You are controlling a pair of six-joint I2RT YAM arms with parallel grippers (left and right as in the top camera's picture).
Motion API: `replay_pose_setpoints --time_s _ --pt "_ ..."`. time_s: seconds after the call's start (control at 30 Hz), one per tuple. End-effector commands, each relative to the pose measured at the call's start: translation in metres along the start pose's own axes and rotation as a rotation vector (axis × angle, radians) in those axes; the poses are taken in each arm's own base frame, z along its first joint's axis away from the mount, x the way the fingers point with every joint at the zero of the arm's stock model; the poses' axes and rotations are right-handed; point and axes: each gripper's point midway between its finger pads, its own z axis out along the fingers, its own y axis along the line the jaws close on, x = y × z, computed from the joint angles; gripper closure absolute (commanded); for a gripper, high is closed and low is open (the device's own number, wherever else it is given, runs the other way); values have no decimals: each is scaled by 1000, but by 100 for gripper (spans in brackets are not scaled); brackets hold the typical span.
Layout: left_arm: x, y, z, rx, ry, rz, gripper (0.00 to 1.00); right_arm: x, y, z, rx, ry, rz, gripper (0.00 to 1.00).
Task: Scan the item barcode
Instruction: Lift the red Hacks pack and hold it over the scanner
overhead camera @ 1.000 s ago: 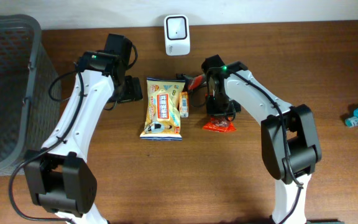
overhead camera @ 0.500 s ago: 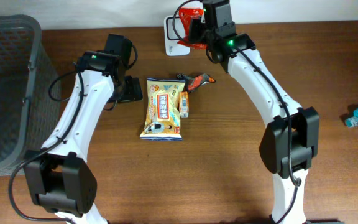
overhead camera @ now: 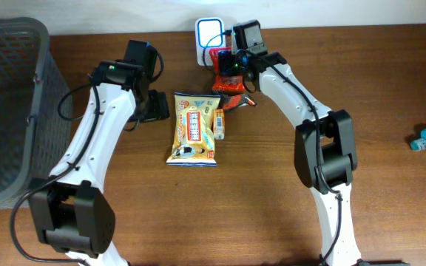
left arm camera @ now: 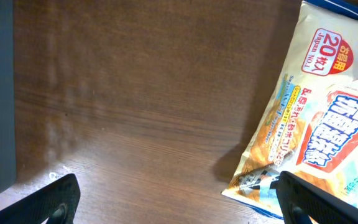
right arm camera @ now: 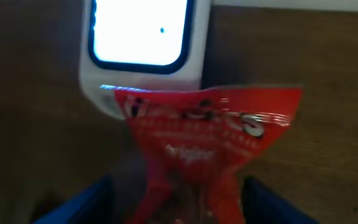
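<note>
The red packet [right arm camera: 194, 149] is loose below the parted fingers of the right gripper [right arm camera: 176, 205], its top pointing at the scanner [right arm camera: 142, 50] just beyond. The left gripper [left arm camera: 182, 202], open and empty, is farther.

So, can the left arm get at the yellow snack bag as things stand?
Probably yes: the left gripper is open beside the yellow snack bag, only bare table between; the right gripper is at the scanner.

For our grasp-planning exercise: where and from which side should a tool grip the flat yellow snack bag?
On the yellow snack bag, probably the crimped end nearest the robot, from above: it lies flat, and a small packet crowds one long edge.
</note>
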Motion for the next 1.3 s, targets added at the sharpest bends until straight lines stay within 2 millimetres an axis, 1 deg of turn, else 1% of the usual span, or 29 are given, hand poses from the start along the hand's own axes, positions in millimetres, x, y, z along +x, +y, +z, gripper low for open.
replay_pose_setpoints --time_s 0.0,0.03,0.07,0.1,0.13,0.17,0.2,0.23,0.27,0.33,0.37,0.43,0.5,0.53,0.6,0.67,0.7,0.8,0.87,0.9,0.93,0.97,1.03,1.1,1.13,1.17,1.2,1.23,1.27 --pt "0 0 0 3 1 -1 1 9 0 -3 -19 43 -52 30" --pt "0 0 0 3 1 -1 1 20 -8 7 15 69 -53 31" --pt "0 0 0 3 1 -1 1 33 -11 19 20 98 -50 37" --pt "0 0 0 3 1 -1 1 42 -14 26 23 117 -48 43" --pt "0 0 0 3 1 -1 1 50 -15 34 25 131 -48 53" --pt "0 0 0 3 1 -1 1 51 -16 36 27 131 -48 58" --pt "0 0 0 3 1 -1 1 54 -17 41 29 132 -48 66" --pt "0 0 0 3 1 -1 1 54 -20 41 38 131 -47 85" --pt "0 0 0 3 1 -1 1 51 -19 40 37 125 -47 96" --pt "0 0 0 3 1 -1 1 36 -21 32 59 83 -39 96" --pt "0 0 0 3 1 -1 1 21 -22 18 68 53 -4 96" --pt "0 0 0 3 1 -1 1 -11 -18 -12 61 -15 19 96" --pt "0 0 0 3 1 -1 1 -57 -4 -61 37 -136 11 96" --pt "0 0 0 3 1 -1 1 -76 1 -72 22 -204 6 96" --pt "0 0 0 3 1 -1 1 -115 10 -82 -10 -369 -8 96" --pt "0 0 0 3 1 -2 1 -136 14 -79 -33 -483 -16 96" --pt "0 0 0 3 1 -1 1 -139 15 -58 -49 -545 -20 96" --pt "0 0 0 3 1 -1 1 -133 21 -21 -80 -632 -34 96" --pt "0 0 0 3 1 -1 1 -126 25 -4 -92 -657 -39 96" --pt "0 0 0 3 1 -1 1 -122 21 3 -76 -656 -34 96" --pt "0 0 0 3 1 -1 1 -122 15 3 -46 -661 -23 96" --pt "0 0 0 3 1 -1 1 -124 15 2 -44 -671 -22 96" --pt "0 0 0 3 1 -1 1 -134 17 -7 -56 -726 -23 96" --pt "0 0 0 3 1 -1 1 -138 18 -11 -60 -742 -23 96" --pt "0 0 0 3 1 -1 1 -143 18 -19 -59 -752 -22 96" --pt "0 0 0 3 1 -1 1 -155 10 -35 -59 -767 20 96" --pt "0 0 0 3 1 -1 1 -167 -5 -54 -56 -771 83 96" --pt "0 0 0 3 1 -1 1 -177 -28 -74 -17 -757 108 96" --pt "0 0 0 3 1 -1 1 -181 -58 -93 53 -728 139 96"
